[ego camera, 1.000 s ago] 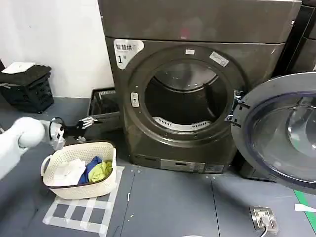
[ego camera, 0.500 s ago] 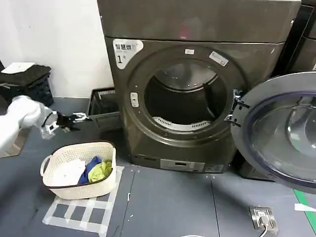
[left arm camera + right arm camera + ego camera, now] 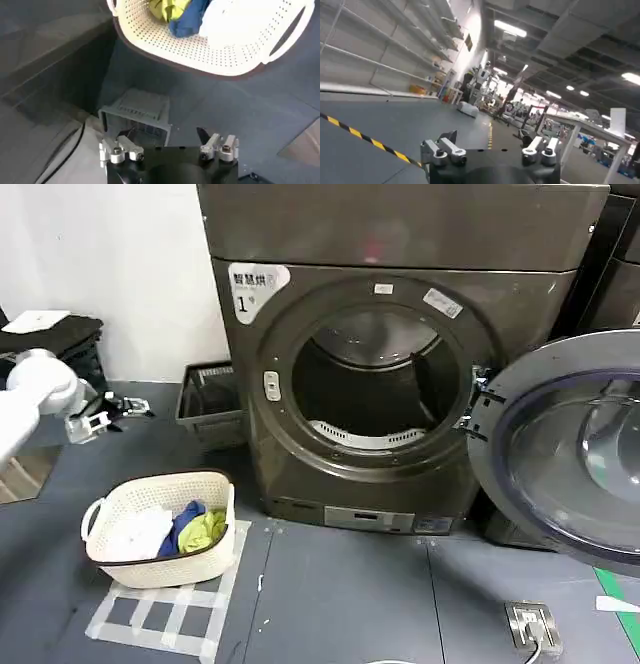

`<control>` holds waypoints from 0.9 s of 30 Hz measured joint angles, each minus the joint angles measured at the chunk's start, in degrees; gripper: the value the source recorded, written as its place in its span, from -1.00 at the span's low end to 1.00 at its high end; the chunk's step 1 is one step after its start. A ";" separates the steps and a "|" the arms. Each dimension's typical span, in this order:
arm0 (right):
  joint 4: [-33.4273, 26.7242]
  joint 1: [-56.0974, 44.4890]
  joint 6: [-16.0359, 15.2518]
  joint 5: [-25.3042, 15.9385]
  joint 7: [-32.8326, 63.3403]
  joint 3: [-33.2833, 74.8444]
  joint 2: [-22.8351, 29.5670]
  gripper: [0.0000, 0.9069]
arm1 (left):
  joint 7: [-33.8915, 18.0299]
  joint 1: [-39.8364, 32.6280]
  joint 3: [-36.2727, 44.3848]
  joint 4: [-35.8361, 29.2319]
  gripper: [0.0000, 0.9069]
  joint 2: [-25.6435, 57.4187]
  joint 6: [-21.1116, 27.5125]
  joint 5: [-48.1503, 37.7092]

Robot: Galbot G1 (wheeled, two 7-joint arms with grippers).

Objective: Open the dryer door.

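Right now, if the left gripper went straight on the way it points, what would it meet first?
Probably the grey crate beside the dryer. The left gripper, open and empty, points toward it across bare floor; depth is unclear, so it might pass just in front.

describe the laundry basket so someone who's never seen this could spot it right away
Start at the dryer with its door swung open. On the floor to its left sits the laundry basket, on a grid of pale tape. It is cream, perforated and holds clothes, unlike the dark grey crate by the wall.
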 joint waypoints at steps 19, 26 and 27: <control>0.90 0.09 0.13 0.41 -0.03 -0.42 0.37 1.00 | -0.10 2.59 10.24 -10.13 1.00 7.74 0.08 -4.76; 0.33 -0.01 2.79 3.05 0.33 -0.81 0.85 1.00 | -0.17 4.00 10.71 -11.92 1.00 8.89 0.08 -3.85; 0.24 -0.05 3.47 3.55 0.33 -0.80 0.96 1.00 | -0.17 4.13 10.66 -12.25 1.00 9.04 0.08 -3.73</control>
